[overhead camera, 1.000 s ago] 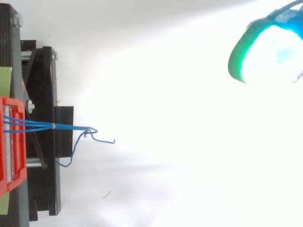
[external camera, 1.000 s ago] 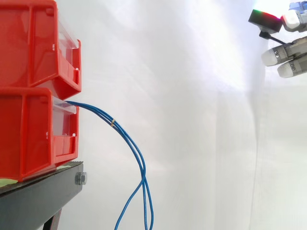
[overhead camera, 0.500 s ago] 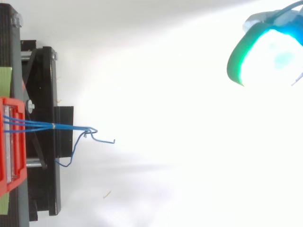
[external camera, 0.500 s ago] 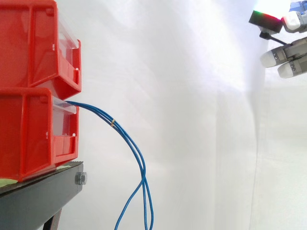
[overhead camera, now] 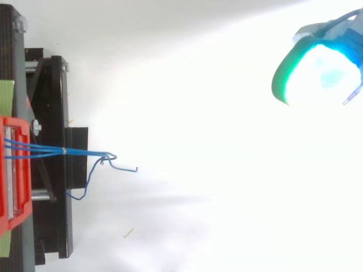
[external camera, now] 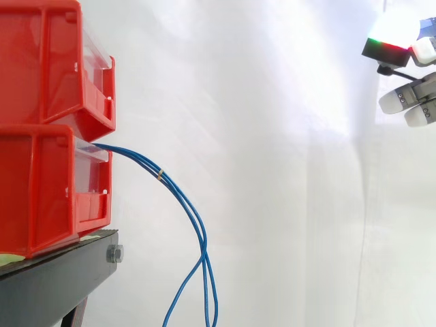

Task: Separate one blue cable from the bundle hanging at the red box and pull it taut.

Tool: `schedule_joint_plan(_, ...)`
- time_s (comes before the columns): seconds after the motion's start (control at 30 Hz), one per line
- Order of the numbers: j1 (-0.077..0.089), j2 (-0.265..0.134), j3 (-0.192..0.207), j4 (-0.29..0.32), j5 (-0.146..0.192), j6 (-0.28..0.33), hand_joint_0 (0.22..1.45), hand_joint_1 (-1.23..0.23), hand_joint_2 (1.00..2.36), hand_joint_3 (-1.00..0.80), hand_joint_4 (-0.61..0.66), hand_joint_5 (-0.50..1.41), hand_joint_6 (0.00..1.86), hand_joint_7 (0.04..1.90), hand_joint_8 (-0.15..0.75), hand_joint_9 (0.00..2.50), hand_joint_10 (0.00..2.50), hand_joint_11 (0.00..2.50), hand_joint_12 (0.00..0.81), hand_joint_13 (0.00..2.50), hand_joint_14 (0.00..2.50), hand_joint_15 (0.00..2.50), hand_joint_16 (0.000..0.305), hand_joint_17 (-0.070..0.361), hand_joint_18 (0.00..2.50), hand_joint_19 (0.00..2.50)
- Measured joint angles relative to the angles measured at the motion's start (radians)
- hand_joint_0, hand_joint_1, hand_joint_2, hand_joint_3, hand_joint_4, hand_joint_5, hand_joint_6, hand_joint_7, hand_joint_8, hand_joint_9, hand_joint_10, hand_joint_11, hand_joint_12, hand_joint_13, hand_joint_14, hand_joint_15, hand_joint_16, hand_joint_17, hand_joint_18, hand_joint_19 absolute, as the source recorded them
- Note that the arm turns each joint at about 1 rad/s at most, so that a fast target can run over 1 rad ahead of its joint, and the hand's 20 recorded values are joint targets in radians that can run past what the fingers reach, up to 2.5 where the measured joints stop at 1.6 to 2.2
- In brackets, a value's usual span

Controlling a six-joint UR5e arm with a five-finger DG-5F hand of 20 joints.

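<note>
A bundle of thin blue cables (external camera: 185, 206) comes out of the lower red bin (external camera: 41, 191) and droops in an arc below the side view's bottom edge. A small pale band (external camera: 161, 174) ties the strands together near the bin. From above, the cables (overhead camera: 79, 152) run right off the bin and end in loose curls. My hand (external camera: 409, 100) sits far off at the upper right, open, its straight fingers pointing left and holding nothing. One glowing green pad (overhead camera: 317, 71) of the hand shows in the top view's upper right corner.
An upper red bin (external camera: 54, 61) is stacked on the lower one, both on a black stand (external camera: 61, 279) at the left. A white curtain backs the wide gap between the cables and my hand.
My hand has drifted slightly right and lower in the side view, a little further from the cables. The cables hang as before.
</note>
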Motion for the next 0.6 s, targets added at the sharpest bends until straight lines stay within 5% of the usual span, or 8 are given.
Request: schedule_joint_plan(0.6, 0.032, -0.023, 0.000, 0.036, 0.098, -0.030, 0.53, -0.60, 1.00, -0.50, 0.19, -0.21, 0.50, 0.83, 0.248, 0.41, 0.01, 0.24, 0.328, 0.20, 0.00, 0.06, 0.044, 0.100, 0.07, 0.06)
